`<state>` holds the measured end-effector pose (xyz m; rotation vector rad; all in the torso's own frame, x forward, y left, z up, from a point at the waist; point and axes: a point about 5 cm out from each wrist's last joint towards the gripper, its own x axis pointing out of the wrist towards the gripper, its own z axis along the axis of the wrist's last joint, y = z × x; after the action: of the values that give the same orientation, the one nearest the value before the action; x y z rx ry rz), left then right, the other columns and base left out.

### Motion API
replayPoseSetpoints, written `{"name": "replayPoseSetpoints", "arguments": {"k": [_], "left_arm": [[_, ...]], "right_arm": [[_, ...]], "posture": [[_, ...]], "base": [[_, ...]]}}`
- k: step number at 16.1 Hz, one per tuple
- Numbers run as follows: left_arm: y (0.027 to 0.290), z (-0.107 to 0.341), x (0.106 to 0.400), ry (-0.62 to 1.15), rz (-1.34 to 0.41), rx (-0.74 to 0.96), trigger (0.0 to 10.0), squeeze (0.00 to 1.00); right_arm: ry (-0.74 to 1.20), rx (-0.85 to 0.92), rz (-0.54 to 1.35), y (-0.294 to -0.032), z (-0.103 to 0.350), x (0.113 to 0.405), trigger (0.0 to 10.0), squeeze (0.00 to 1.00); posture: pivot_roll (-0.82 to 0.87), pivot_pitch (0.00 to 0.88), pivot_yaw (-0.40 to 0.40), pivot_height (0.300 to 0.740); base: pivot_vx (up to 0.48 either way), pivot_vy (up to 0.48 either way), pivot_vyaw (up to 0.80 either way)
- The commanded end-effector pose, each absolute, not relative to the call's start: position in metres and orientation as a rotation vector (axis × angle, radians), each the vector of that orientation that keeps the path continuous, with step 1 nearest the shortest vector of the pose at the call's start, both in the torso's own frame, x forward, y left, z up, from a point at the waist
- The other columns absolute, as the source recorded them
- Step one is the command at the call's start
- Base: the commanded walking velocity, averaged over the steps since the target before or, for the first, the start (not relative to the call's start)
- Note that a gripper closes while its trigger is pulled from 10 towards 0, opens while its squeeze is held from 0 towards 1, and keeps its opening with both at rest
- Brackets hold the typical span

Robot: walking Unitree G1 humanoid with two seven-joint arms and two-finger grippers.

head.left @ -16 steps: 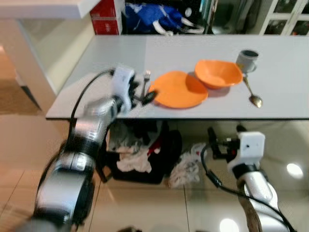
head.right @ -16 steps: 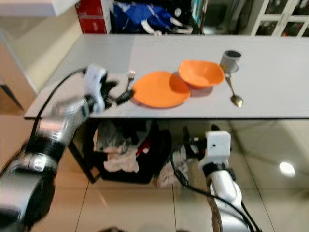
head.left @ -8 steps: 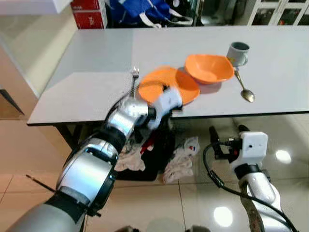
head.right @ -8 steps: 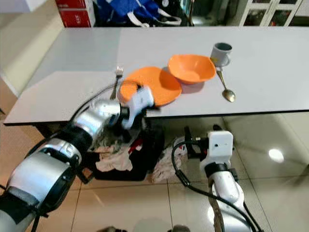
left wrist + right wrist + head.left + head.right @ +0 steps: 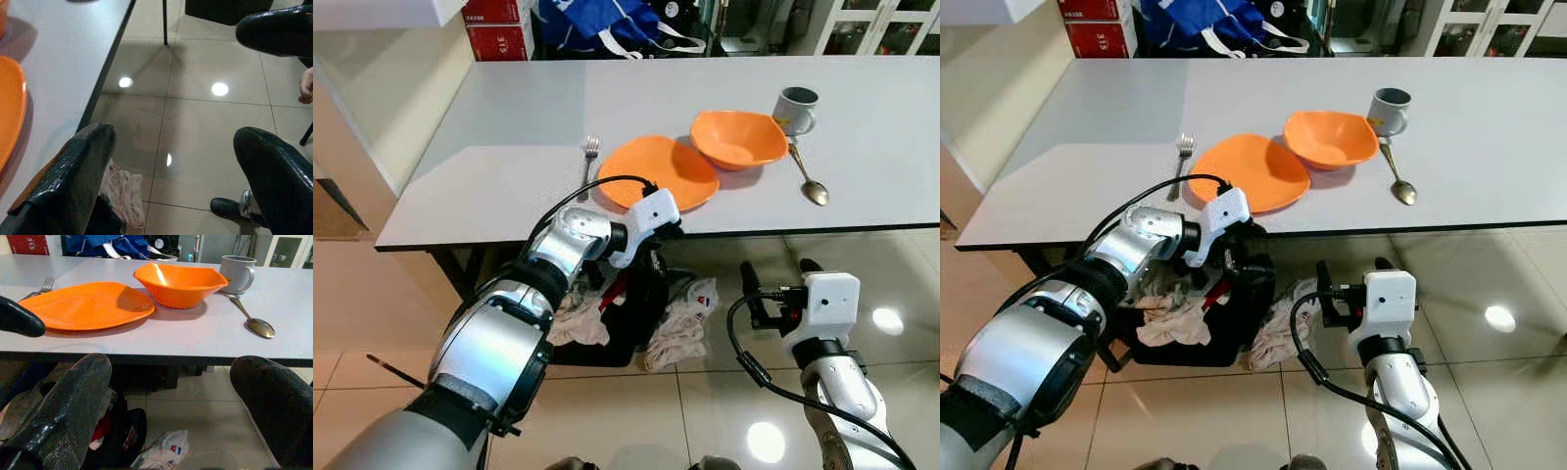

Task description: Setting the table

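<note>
A: What was nearest the robot?

B: The right pincer (image 5: 756, 294), held in front of the surface (image 5: 509, 117), about level with it, with its fingers spread wide and nothing between them. The left pincer (image 5: 662, 253) was just in front of the near edge of the surface, close to the orange plate (image 5: 658, 172); its fingers also stood well apart, empty. Beneath lay a dark bag (image 5: 631, 313) and some crumpled cloths (image 5: 680, 328) on the tiled floor.

A: And the table things?

B: All on the surface. The plate sat close to the near edge, a fork (image 5: 587, 162) just beside it on the robot's left. Behind the plate, on the right, stood the orange bowl (image 5: 740, 138), its rim over or touching the plate's; I couldn't tell which. A spoon (image 5: 806, 177) lay beside the bowl, a grey mug (image 5: 796, 107) at its far end.

A: How would they handle?

B: I judged plate and bowl light, stiff and smooth, probably plastic, so slippery; best pinched at the rim. The fork lay flat and thin, hard to get under; take it across the handle. The mug looked heavier and breakable; grip its wall or handle.
</note>
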<state>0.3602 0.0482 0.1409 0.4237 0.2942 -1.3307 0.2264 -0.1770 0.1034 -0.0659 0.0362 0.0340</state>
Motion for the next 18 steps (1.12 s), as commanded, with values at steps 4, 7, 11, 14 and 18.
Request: {"name": "replayPoseSetpoints", "arguments": {"k": [4,7,11,14,18], "left_arm": [[0.041,0.151,0.363,0.257,-1.335,0.437,10.0,0.0],[0.042,0.16,0.367,0.199,-1.302,0.412,10.0,0.0],[0.1,0.189,0.406,0.079,-0.572,-0.078,10.0,0.0],[0.135,0.146,0.397,0.158,-0.235,-0.269,10.0,0.0],[0.097,0.164,0.39,0.058,-0.571,-0.028,10.0,0.0]], "right_arm": [[0.02,-0.076,0.019,-0.182,0.11,0.227,10.0,0.0],[0.021,-0.072,0.021,-0.18,0.108,0.231,10.0,0.0],[0.005,-0.024,0.034,-0.168,0.104,0.251,10.0,0.0],[0.018,-0.018,0.069,-0.165,0.101,0.258,10.0,0.0],[0.005,-0.035,0.114,-0.162,0.102,0.268,10.0,0.0]], "posture": [[-0.25,0.035,0.049,0.727],[-0.23,0.004,0.057,0.727],[-0.14,0.0,0.067,0.727],[-0.08,0.0,0.015,0.727],[-0.08,0.0,-0.007,0.727]], "base": [[0.0,0.0,0.0],[0.0,0.0,0.0],[0.0,0.0,0.0],[0.0,0.0,0.0],[0.0,0.0,0.0]]}}
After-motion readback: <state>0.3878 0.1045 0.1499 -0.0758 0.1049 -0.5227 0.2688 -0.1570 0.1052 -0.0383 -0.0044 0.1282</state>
